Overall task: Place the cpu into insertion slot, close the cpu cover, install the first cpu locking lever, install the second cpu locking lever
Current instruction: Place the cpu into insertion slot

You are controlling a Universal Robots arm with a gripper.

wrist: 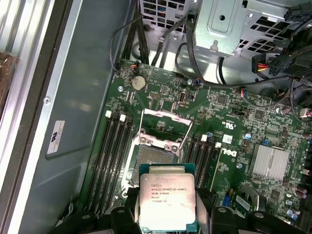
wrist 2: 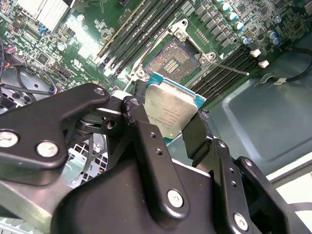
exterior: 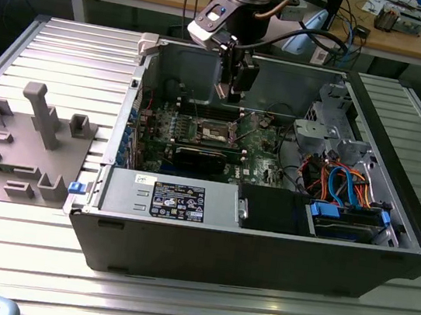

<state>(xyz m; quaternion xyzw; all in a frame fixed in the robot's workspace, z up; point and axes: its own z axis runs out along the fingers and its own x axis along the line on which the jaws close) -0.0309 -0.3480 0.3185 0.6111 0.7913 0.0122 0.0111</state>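
Observation:
My gripper (exterior: 232, 90) hangs inside the open computer case, shut on the cpu. The cpu (wrist: 167, 196) is a flat square chip with a silvery top, and black fingers (wrist 2: 146, 131) clamp it by two opposite edges. In both wrist views it hovers above the board, apart from it and just off to one side of the insertion slot (wrist: 150, 158). That dark square socket (wrist 2: 171, 59) lies uncovered on the green board. The cpu cover (wrist: 159, 142), a thin silvery frame, stands swung up at the socket's far edge. In the exterior view the socket (exterior: 215, 132) sits below the gripper.
Long black memory slots (wrist: 114, 146) flank the socket on both sides. A black card (exterior: 203, 156), the power supply (exterior: 177, 200), a drive cage with blue cables (exterior: 343, 188) and the case walls (exterior: 284, 78) crowd around. A grey fixture (exterior: 25, 139) lies outside on the exterior view's left.

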